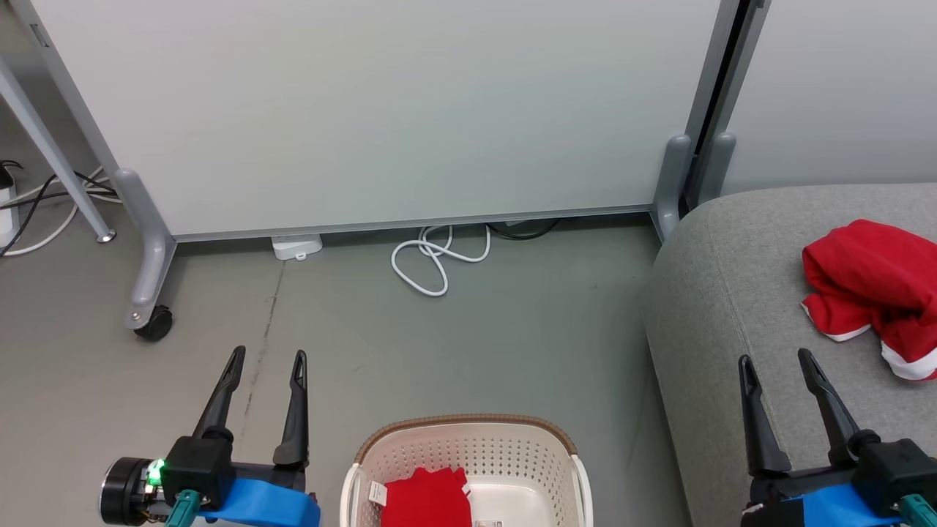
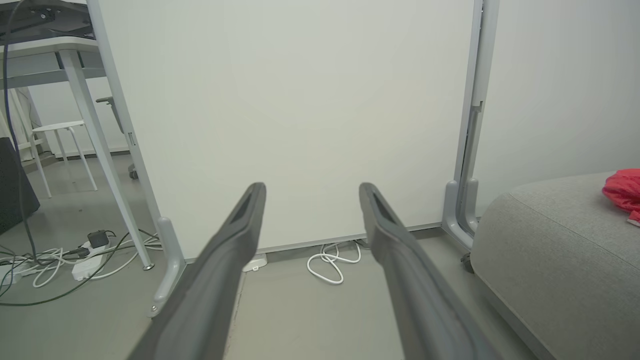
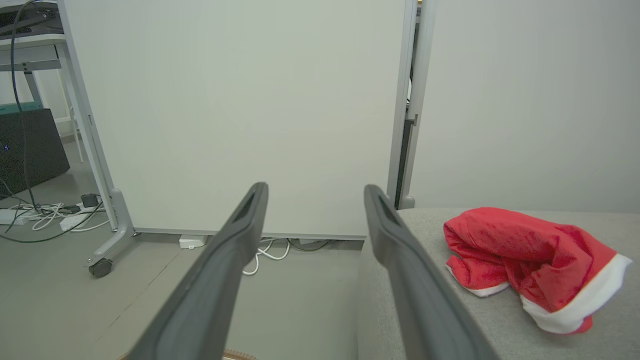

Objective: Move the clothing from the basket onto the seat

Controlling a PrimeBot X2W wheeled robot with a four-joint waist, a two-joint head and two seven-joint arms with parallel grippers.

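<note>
End effectors open, empty: left end effector [image 1: 269, 353] beside cream perforated plastic basket [image 1: 468, 422] holding one red fabric garment [image 1: 428, 498], right end effector [image 1: 774, 356] by grey woven sofa seat [image 1: 732, 307] bearing red white-trimmed garment [image 1: 871, 282].

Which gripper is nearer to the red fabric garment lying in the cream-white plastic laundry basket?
Left. The left gripper hangs over the floor just left of the red fabric garment; the right gripper is farther, over the edge of the grey sofa cushion.

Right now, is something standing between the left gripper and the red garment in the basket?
Only the basket's left wall, if going straight sideways. From above, nothing visible covers the red garment; the left gripper is open.
</note>
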